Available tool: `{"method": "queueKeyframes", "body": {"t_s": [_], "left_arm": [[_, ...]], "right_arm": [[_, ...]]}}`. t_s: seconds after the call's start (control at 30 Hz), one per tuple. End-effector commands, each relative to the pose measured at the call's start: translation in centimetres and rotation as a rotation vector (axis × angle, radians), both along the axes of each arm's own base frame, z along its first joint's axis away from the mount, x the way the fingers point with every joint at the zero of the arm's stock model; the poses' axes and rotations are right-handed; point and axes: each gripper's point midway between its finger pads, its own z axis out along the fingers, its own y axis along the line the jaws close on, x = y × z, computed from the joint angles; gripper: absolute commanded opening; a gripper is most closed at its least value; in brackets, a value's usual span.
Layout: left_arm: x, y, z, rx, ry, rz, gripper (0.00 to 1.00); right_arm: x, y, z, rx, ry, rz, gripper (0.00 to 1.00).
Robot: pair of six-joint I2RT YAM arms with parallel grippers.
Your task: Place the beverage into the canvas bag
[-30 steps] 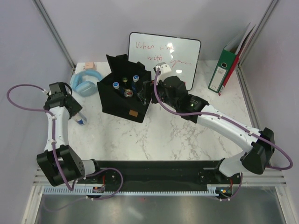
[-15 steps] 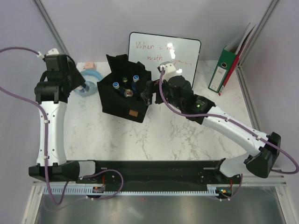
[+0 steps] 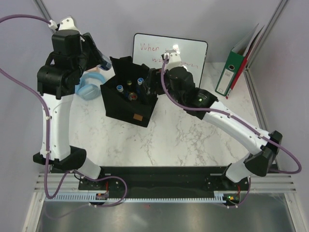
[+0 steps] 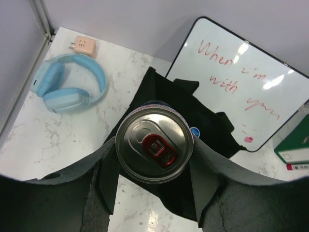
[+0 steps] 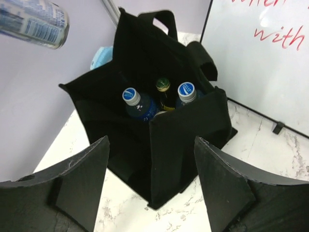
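Note:
The black canvas bag [image 3: 126,99] stands open at the table's middle back, with a tan label [image 3: 138,116] on its near side. Inside it stand two blue-capped bottles [image 5: 130,95] and a dark-capped bottle [image 5: 162,84]. My left gripper [image 4: 154,151] is shut on a silver-topped beverage can [image 4: 154,144] and holds it tipped well over in the air, over the bag's left edge [image 4: 145,92]. The can also shows in the right wrist view [image 5: 34,21], up and to the left of the bag. My right gripper [image 5: 152,193] is open and empty, close to the bag's right corner [image 5: 183,140].
Blue headphones [image 4: 67,89] and a small pink charger [image 4: 81,45] lie left of the bag. A whiteboard [image 3: 170,55] leans behind it. A green binder [image 3: 231,72] stands at the back right. The left arm [image 3: 58,96] is raised high at the left.
My left arm has lifted the can off the table at the left and carried it up and right toward the bag. My right gripper has shifted slightly toward the back beside the bag.

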Motion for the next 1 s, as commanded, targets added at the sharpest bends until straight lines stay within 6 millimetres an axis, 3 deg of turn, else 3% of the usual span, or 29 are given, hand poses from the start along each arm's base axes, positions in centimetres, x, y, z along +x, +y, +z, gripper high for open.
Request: {"method": "queueKeyframes", "body": {"t_s": [0.0,0.13,0.27,0.43,0.47,0.57,0.6,0.63,0.7,0.97], "left_arm": [[-1.6,-2.0,3.4,-0.028,-0.12,-0.094,0.02],[-2.1,-5.4,1.9,-0.048,-0.095,-0.193,0.02],[-2.4,-6.8,0.5,-0.047,-0.069,-0.229,0.02],[-2.6,-7.6,-2.2,-0.036,-0.013,-0.248,0.02],[-2.7,-7.6,-2.4,-0.038,-0.013,-0.25,0.02],[-2.9,-7.6,-4.2,-0.041,0.02,-0.246,0.02],[-3.1,-7.9,-4.1,-0.052,0.008,-0.262,0.02],[-3.0,-8.2,-5.4,-0.05,0.033,-0.27,0.02],[-2.9,-8.8,-6.0,-0.067,0.041,-0.294,0.02],[-2.0,-11.7,-8.8,-0.077,0.073,-0.363,0.02]], "right_arm": [[2.0,2.1,-2.4,-0.006,0.076,-0.034,0.75],[2.7,3.9,-5.3,-0.041,0.12,-0.026,0.72],[2.7,5.1,-8.1,-0.097,0.143,-0.043,0.7],[2.9,3.7,-10.9,-0.197,0.163,-0.151,0.63],[2.8,3.4,-10.8,-0.193,0.161,-0.163,0.59],[2.6,2.5,-10.9,-0.187,0.161,-0.194,0.36],[2.4,2.3,-11.3,-0.19,0.166,-0.197,0.21],[2.3,2.0,-10.8,-0.174,0.161,-0.2,0.14],[1.9,2.0,-10.9,-0.155,0.161,-0.202,0.0],[0.8,2.4,-9.3,-0.091,0.146,-0.195,0.0]]}}
